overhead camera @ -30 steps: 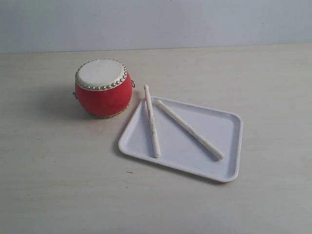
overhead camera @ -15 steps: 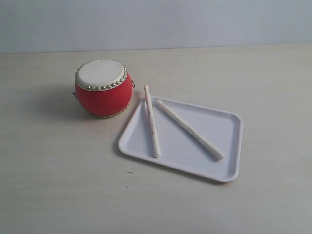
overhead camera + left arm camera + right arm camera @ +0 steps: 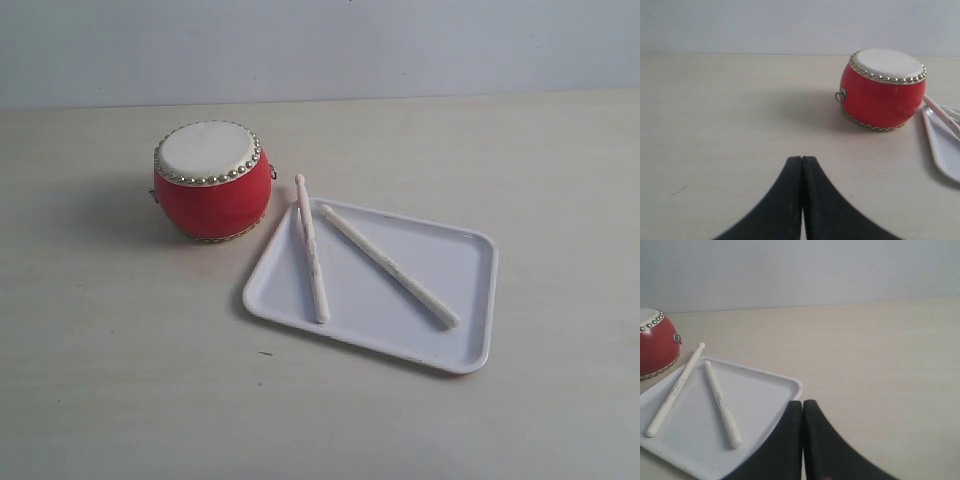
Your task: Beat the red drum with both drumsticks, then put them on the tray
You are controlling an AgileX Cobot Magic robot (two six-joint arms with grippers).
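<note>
- On the tray (image 3: 465,290) both drumsticks lie flat. The drum-side drumstick (image 3: 311,250) pokes its rounded tip out over the tray's rim. The other drumstick (image 3: 388,264) slants across the tray's middle. Their tips are near each other and their handles spread apart, so I read them as not touching.
- The red drum (image 3: 211,180) stands upright on the table (image 3: 120,350), skin up, just beside the tray's corner. It is close to the overhanging tip but apparently clear of it.
- My left gripper (image 3: 802,159) has its jaws pressed together on nothing. It hangs well above the table beyond the drum from the tray, well apart from both.
- My right gripper (image 3: 803,403) is likewise closed and empty. It hangs near the tray's rim on the side away from the drum.
- My reading is that with the sticks resting on the tray and both grippers empty, this is a parked pose. It could be before the beating or after the put-down, and I can't tell which.
- If the sticks are to be lifted, each gripper must open first. The splayed handles leave room for one gripper per stick.
</note>
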